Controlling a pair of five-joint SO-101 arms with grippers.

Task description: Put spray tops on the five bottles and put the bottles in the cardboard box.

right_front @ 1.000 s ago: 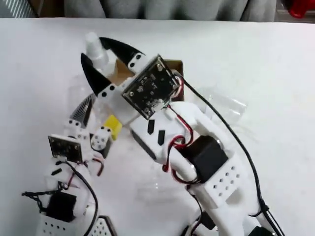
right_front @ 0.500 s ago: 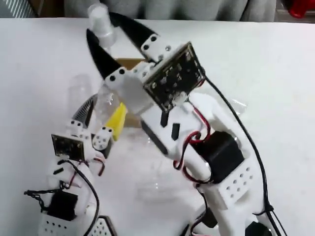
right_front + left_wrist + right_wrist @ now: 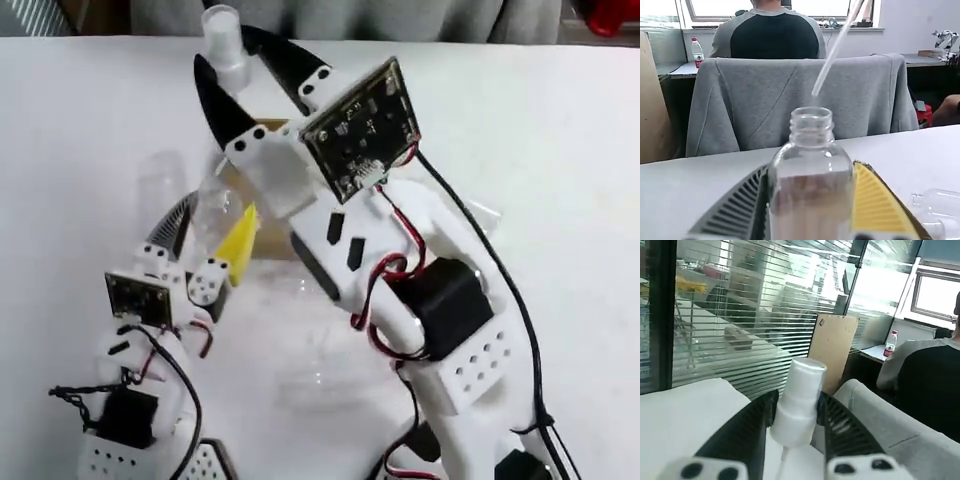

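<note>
Left gripper [image 3: 220, 215] [image 3: 811, 172]: jaws closed on the bottle [image 3: 208, 200] [image 3: 811, 150], grey ribbed finger [image 3: 735, 212] on one side, yellow finger [image 3: 240, 245] [image 3: 875, 205] on the other. The bottle is held upright, mouth open and uncapped.

Right gripper [image 3: 222, 45] [image 3: 797, 407]: black jaws are clamped around the white spray top [image 3: 222, 28] [image 3: 802, 380], gripped at its collar with the head above the fingers. In the high view the spray top is seen over the far edge of the table [image 3: 560, 120].

Dip tube [image 3: 832, 50]: seen tilted in the left wrist view, its lower end just above the bottle mouth and apart from it. It is not yet inside the neck.

Cardboard box [image 3: 264, 128]: largely covered by the right arm; a brown edge is visible between the two grippers. Its contents cannot be made out.

A spare clear bottle [image 3: 937, 202] is noted lying on the table near the yellow finger's side.

Clearance: bare white table is seen on the right arm's outer side and along the far edge on both sides of the spray top. Beyond the far edge a grey chair back [image 3: 740, 100] stands close to the table. The two grippers are near each other, the right above the left.
</note>
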